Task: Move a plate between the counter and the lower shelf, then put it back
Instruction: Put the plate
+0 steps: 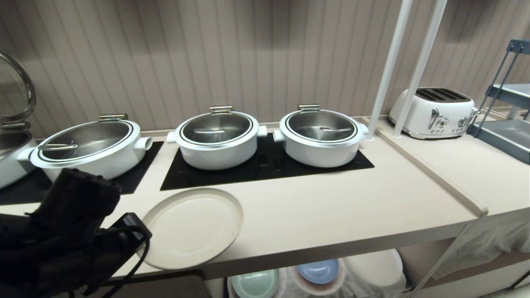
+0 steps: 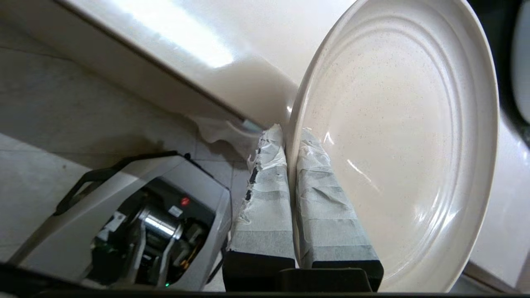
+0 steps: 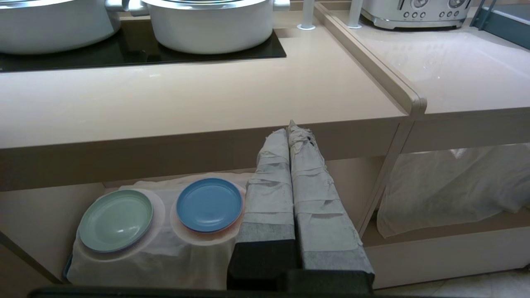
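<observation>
Head view: we see the plate (image 1: 192, 225) held up above the near part of the counter (image 1: 331, 207), just in front of the black hob (image 1: 265, 167). Our left gripper (image 1: 138, 238) sits at the plate's left rim, pinched tight on it. Behind the plate stand 4 white pots (image 1: 215, 138) w/ glass lids; the toaster (image 1: 432, 111) and two white poles (image 1: 408, 66) are far right, a grey rack (image 1: 509, 111) at the right edge.

Left wrist view shows what head view can't: both taped fingers (image 2: 265, 194) clamp the plate rim (image 2: 292, 136), one each side, plate face toward the cam. Robot base (image 2: 136, 223) and floor show beneath.

Right wrist view: right gripper (image 3: 292, 128) hangs in front of the counter edge, well right of the plate, fingers pressed together, holding nothing. Only here do we get the lower shelf (image 3: 33, 215) clearly: green plate (image 3: 116, 220) and blue plate (image 3: 209, 204) side by side on white cloth (image 3: 161, 252), the fingers covering part of the bay. More cloth fills the next bay to the right.
</observation>
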Available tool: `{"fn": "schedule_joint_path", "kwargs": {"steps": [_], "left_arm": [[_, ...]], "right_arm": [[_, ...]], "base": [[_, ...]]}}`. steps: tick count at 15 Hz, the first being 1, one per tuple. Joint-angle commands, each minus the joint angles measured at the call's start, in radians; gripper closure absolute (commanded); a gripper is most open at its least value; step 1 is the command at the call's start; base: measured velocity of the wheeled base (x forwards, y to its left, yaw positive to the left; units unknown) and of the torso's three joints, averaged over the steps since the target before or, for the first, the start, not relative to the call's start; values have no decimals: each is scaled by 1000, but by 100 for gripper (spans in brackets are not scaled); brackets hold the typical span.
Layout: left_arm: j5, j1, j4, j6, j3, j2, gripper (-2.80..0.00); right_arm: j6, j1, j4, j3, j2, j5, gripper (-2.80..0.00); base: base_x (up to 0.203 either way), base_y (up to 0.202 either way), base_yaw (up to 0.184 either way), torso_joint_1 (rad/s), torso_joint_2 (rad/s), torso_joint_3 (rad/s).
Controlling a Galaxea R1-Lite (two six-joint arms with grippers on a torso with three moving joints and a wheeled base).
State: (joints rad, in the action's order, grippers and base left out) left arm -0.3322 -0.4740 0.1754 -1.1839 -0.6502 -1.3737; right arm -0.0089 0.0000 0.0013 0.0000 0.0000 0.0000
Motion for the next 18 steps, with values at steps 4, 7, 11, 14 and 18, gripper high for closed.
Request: {"fn": "schedule_joint_path", "kwargs": {"steps": [4, 7, 11, 14, 18], "left_arm": [[-35, 7, -90, -18, -20, -295, 0], [-39, 3, -152, -20, -85, -444, 0], [-36, -2, -202, -22, -211, -561, 0], [-33, -2, -205, -23, -239, -609, 0], [-36, -10, -252, -23, -244, -647, 0]], "right_arm": [[0, 0, 0, 0, 0, 0, 0], [0, 0, 0, 0, 0, 0, 0], [0, 0, 0, 0, 0, 0, 0], [0, 0, 0, 0, 0, 0, 0], [0, 0, 0, 0, 0, 0, 0]], "base": [[0, 0, 0, 0, 0, 0], [0, 0, 0, 0, 0, 0], [0, 0, 0, 0, 0, 0], [0, 0, 0, 0, 0, 0], [0, 0, 0, 0, 0, 0]]}}
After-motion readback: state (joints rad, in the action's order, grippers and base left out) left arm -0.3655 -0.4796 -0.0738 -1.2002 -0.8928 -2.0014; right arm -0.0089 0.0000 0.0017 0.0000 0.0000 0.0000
